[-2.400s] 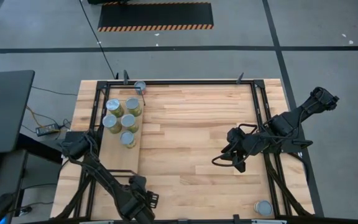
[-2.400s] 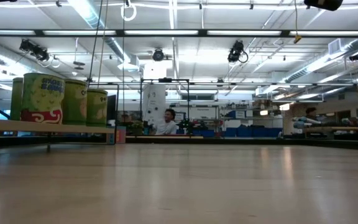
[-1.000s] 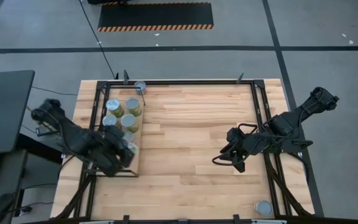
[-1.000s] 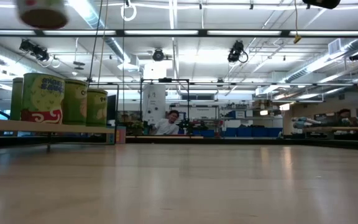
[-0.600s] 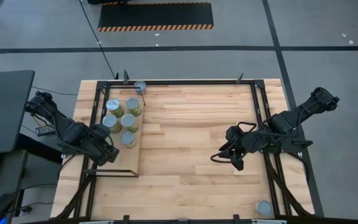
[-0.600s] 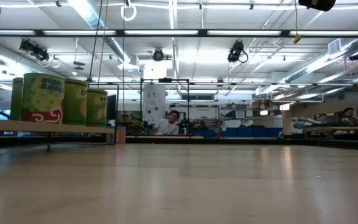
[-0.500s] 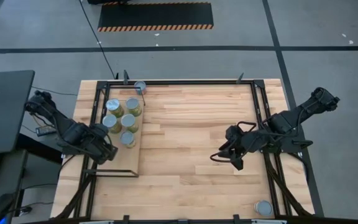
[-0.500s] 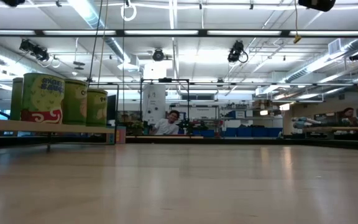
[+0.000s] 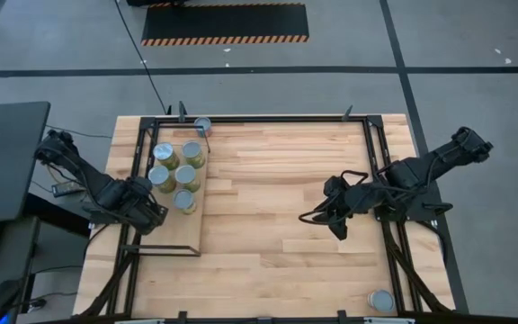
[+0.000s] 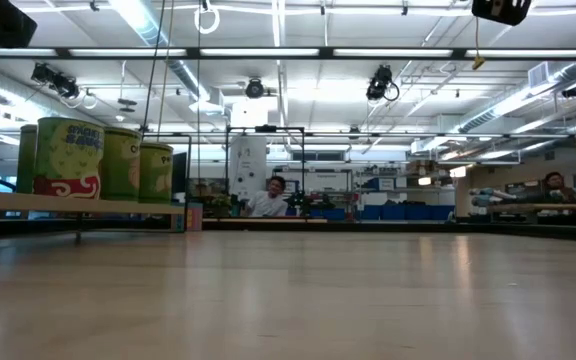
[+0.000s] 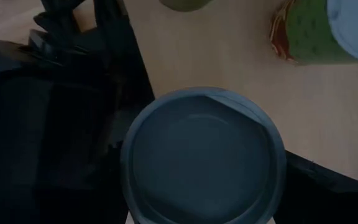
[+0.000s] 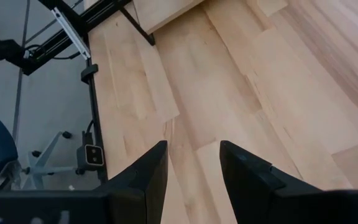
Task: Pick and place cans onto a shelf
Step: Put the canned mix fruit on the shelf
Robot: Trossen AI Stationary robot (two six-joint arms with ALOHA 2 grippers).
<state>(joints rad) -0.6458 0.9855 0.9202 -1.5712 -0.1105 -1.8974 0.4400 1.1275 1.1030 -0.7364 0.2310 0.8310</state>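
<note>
My left gripper (image 9: 147, 214) hangs over the left side of the shelf (image 9: 178, 232), pointing down and shut on a can. That can shows only in the left wrist view, as a round grey top (image 11: 204, 155). Several cans (image 9: 185, 175) stand upright on the shelf's far half; the low view shows them too (image 10: 68, 155). My right gripper (image 9: 338, 230) waits above the table's right half. It is open, with nothing between its fingers (image 12: 151, 177). My left gripper comes at the can from above, pointing down, with a dark finger (image 11: 101, 130) on either side of the can's rim (image 11: 129, 155). The can's own top hides the places of contact on its sides. The can is upright. Whether its bottom rests on the shelf, I cannot tell.
One can (image 9: 202, 124) stands at the table's far edge by the black frame. Another can (image 9: 381, 300) stands at the near right corner. Bare tabletop (image 9: 268, 198) lies between the arms. In the left wrist view, two shelf cans (image 11: 319, 31) stand close to the held one.
My left gripper has carried the can from the table's near edge to over the shelf's left side, rising and turning a little. The can, which showed at the low view's top left, has gone out of that view.
</note>
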